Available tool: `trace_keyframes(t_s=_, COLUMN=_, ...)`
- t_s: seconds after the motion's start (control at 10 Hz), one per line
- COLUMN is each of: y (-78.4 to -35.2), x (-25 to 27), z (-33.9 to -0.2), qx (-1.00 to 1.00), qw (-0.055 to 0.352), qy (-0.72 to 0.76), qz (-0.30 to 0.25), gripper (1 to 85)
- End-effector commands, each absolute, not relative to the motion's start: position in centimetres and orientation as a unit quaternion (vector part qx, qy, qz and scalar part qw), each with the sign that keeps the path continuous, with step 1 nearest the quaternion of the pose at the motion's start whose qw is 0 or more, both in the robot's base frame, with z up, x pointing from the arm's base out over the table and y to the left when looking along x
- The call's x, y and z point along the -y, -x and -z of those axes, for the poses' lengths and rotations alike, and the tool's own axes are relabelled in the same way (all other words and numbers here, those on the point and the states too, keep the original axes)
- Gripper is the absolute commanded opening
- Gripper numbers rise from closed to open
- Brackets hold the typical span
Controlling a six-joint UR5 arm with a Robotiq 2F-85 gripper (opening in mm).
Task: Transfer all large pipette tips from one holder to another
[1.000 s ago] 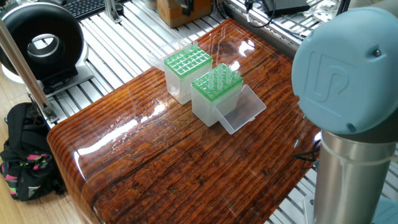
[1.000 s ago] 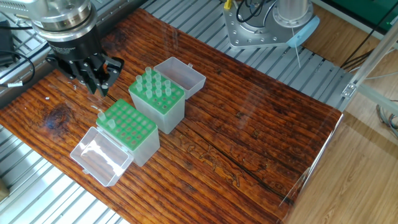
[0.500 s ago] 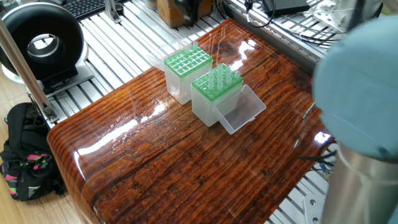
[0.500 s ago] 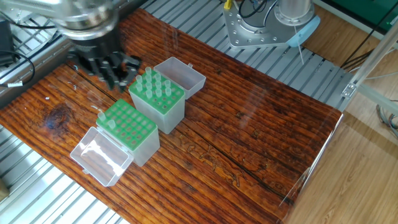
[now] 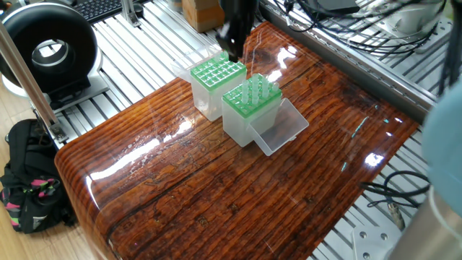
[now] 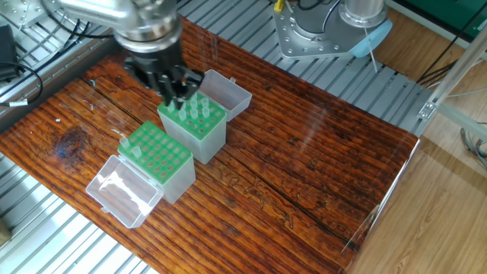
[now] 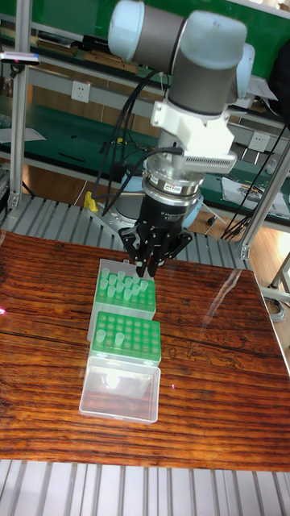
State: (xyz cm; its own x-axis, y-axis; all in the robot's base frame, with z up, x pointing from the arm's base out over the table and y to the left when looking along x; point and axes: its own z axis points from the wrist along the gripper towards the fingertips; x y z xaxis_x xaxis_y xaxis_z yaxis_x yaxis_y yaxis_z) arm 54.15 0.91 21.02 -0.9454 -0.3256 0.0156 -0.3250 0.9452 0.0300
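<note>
The gripper (image 6: 176, 97) hangs over the far corner of the full holder (image 6: 192, 125), a clear box with a green rack on top that carries most of the large pipette tips (image 6: 196, 111), standing upright in their holes. Its dark fingers (image 7: 143, 262) point straight down and sit close together just above the tips in the tall fixed view, but whether they are parted, closed or pinching a tip I cannot tell (the tips are too thin and pale to pick out against the fingers).

Beside it, touching or nearly so, stands the second holder (image 6: 160, 158) with its hinged clear lid (image 6: 119, 190) lying open on the tabletop (image 6: 304, 160). Two tips stand at its edge; the rest of its green grid looks bare.

So the step in hand appears to be a pick from the full rack, with the job barely begun. The next move calls for lining up over a single tip, a straight descent, a firm close on its collar and a vertical lift, since a sideways pull could drag the light box or tilt neighbouring tips.
</note>
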Motion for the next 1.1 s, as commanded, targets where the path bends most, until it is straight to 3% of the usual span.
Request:
trace_keyframes(t_s=0.0, y=-52.9, x=-1.8, z=-19.3, qx=0.980, qw=-0.002, qy=-0.197, qz=0.022, gripper=25.3)
trace_keyframes(t_s=0.3, y=-52.3, x=-3.2, z=-19.5, qx=0.964, qw=-0.006, qy=-0.264, qz=0.038, gripper=28.7)
trace_keyframes(t_s=1.0, y=-54.2, x=0.1, z=-17.7, qx=0.977, qw=-0.008, qy=-0.213, qz=0.010, gripper=26.7)
